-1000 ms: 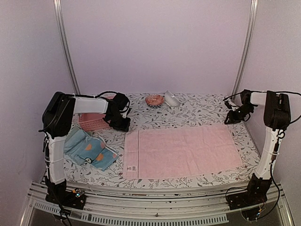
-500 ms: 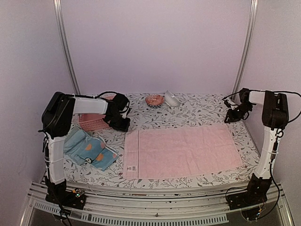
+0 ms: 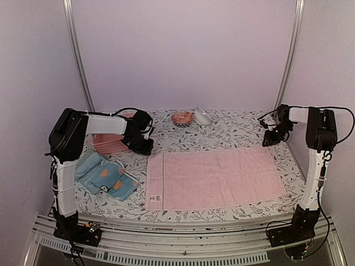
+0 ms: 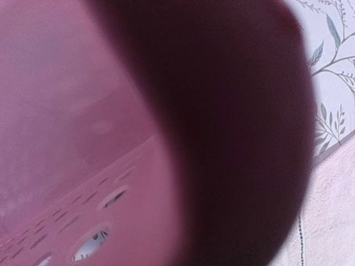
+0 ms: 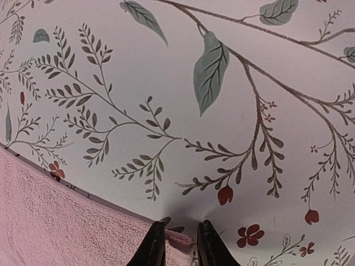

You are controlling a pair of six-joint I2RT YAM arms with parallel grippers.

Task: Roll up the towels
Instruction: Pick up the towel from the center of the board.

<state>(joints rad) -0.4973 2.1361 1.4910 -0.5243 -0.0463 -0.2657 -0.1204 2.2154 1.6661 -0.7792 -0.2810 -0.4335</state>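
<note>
The pink towel (image 3: 213,178) lies spread flat in the middle of the table. My right gripper (image 3: 269,139) is down at its far right corner. In the right wrist view the corner of the pink towel (image 5: 180,239) is bunched between the two narrow fingertips of that gripper (image 5: 177,244). A light blue towel (image 3: 105,176) with orange motifs lies crumpled at the near left. My left gripper (image 3: 143,147) sits low at the pink towel's far left corner, beside the pink basket (image 3: 111,143). In the left wrist view a dark blur hides its fingers.
The perforated basket wall (image 4: 83,221) fills the left wrist view, with a strip of pink towel (image 4: 333,221) at the lower right. A small patterned bowl (image 3: 182,117) and a white object (image 3: 202,117) stand at the back. Metal posts rise at both far corners.
My right gripper has shifted slightly left onto the towel's far right corner and its jaws have narrowed. The left arm has stayed put.
</note>
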